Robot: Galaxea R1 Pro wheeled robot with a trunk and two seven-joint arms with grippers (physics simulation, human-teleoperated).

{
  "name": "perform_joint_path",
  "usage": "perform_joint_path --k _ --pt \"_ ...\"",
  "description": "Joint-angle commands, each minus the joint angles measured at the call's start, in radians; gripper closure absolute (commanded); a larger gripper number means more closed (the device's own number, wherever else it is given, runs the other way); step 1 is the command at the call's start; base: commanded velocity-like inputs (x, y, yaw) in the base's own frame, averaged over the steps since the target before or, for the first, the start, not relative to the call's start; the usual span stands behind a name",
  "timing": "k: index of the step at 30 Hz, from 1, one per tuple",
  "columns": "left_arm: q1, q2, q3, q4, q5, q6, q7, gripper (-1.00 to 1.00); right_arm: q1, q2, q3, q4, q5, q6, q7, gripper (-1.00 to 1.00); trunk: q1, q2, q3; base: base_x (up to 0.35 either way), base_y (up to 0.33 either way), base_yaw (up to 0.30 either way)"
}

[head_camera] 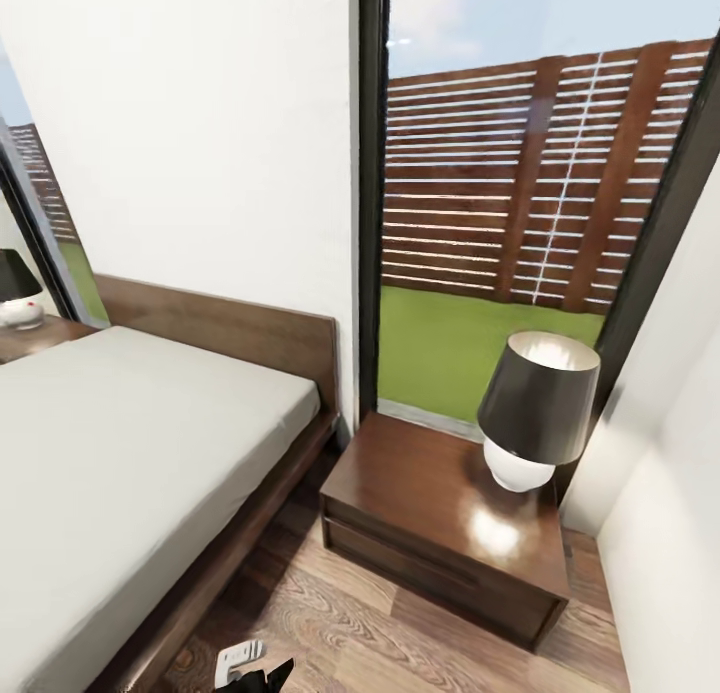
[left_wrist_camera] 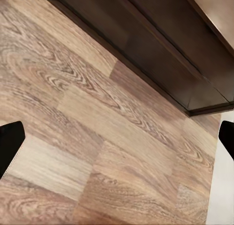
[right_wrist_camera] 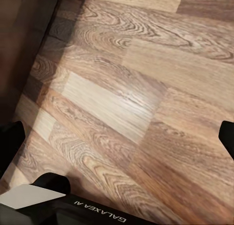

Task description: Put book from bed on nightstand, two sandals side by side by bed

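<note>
A large low bed point(head_camera: 130, 443) with a plain pale grey mattress and dark brown wooden frame fills the lower left of the head view, no book or sandals visible on it. A small glossy reddish-brown wooden nightstand point(head_camera: 420, 493) at lower centre-right carries a black-shaded lamp point(head_camera: 535, 408). Both wrist views face wood-plank floor point(left_wrist_camera: 97, 137), the left gripper point(left_wrist_camera: 117, 137) and right gripper point(right_wrist_camera: 117, 137) spread wide, holding nothing.

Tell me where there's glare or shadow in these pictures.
Head view: bright glare on the nightstand top beside the lamp. Right wrist view: pale sheen on the floor planks, with shadow toward the dark frame. Left wrist view: evenly lit floor, no glare.
</note>
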Motion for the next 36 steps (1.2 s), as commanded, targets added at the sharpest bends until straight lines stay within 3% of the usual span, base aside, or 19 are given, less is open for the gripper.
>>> perform_joint_path --k 1,36 --pt "-0.001 0.0 0.008 0.002 -0.002 -0.001 -0.005 -1.0 -0.001 -0.001 0.006 0.001 -0.005 -0.005 0.001 -1.0 0.0 0.0 -0.001 0.0 0.0 0.292" --pt "-0.001 0.0 0.008 0.002 -0.002 -0.001 -0.005 -1.0 -0.001 -0.001 0.0 0.0 -0.006 -0.005 0.002 -1.0 0.0 0.0 -0.001 0.031 -0.008 0.292"
